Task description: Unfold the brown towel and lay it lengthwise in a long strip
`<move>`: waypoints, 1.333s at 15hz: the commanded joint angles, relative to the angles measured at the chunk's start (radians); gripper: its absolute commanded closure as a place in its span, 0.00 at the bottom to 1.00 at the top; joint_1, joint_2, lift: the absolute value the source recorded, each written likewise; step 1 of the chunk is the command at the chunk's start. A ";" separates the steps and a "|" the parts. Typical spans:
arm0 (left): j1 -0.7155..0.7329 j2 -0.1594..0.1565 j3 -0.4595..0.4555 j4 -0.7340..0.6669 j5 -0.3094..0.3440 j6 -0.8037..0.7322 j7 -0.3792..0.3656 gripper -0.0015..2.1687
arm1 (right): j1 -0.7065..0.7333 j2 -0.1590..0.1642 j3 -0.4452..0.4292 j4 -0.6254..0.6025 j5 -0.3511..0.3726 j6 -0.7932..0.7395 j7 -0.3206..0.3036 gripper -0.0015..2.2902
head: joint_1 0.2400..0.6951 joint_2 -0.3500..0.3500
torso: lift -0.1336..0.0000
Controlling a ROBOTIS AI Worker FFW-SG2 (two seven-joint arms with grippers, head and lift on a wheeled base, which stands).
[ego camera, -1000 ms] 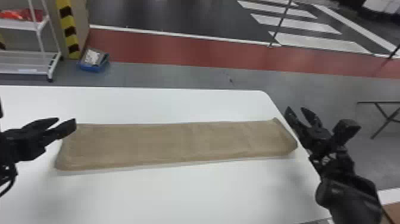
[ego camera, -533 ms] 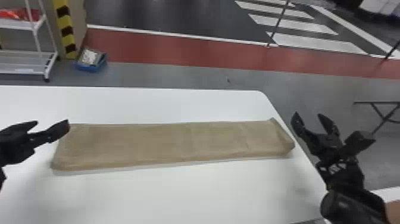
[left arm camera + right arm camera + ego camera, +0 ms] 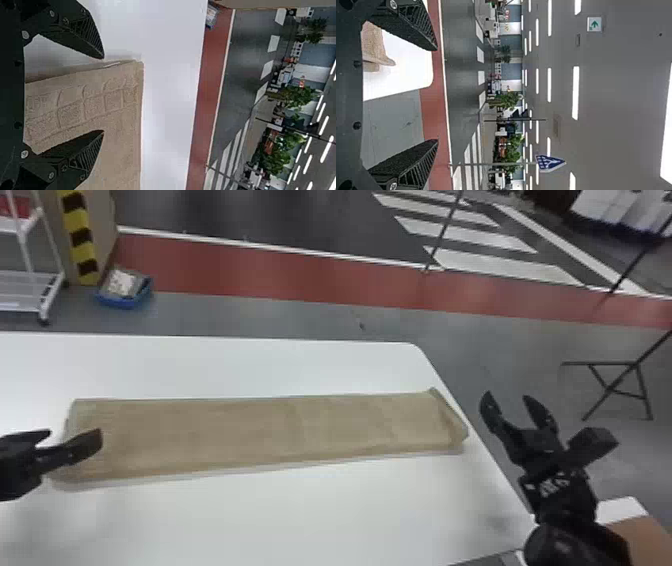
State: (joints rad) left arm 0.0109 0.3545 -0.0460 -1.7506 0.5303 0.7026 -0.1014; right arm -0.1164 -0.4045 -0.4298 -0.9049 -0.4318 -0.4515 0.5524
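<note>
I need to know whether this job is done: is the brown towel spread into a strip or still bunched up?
Spread: the brown towel lies flat in a long strip across the white table.

Place: indoor hall resembling a street
Floor: white-striped zebra crossing (image 3: 465, 234), far right; long red band (image 3: 280, 272)
Sign: angular blue-and-white road sign (image 3: 550, 162)
Ceiling: long white strip lights (image 3: 575, 93)

I am looking at the brown towel (image 3: 240, 437), which is lying flat in a long strip, running roughly along the far edge of the white surface (image 3: 300, 520). Its slanting right end is sitting just beside my surface's right edge; its left end is showing a patterned band of squares.
</note>
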 commanded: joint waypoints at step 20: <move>-0.019 0.009 0.031 -0.004 -0.046 0.088 -0.017 0.56 | 0.014 -0.017 -0.009 -0.008 -0.085 0.009 0.015 0.04 | 1.00 0.00 | 0.08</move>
State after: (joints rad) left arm -0.0056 0.3622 -0.0321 -1.7549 0.4825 0.7907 -0.1182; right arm -0.1048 -0.4212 -0.4378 -0.9117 -0.5135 -0.4425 0.5672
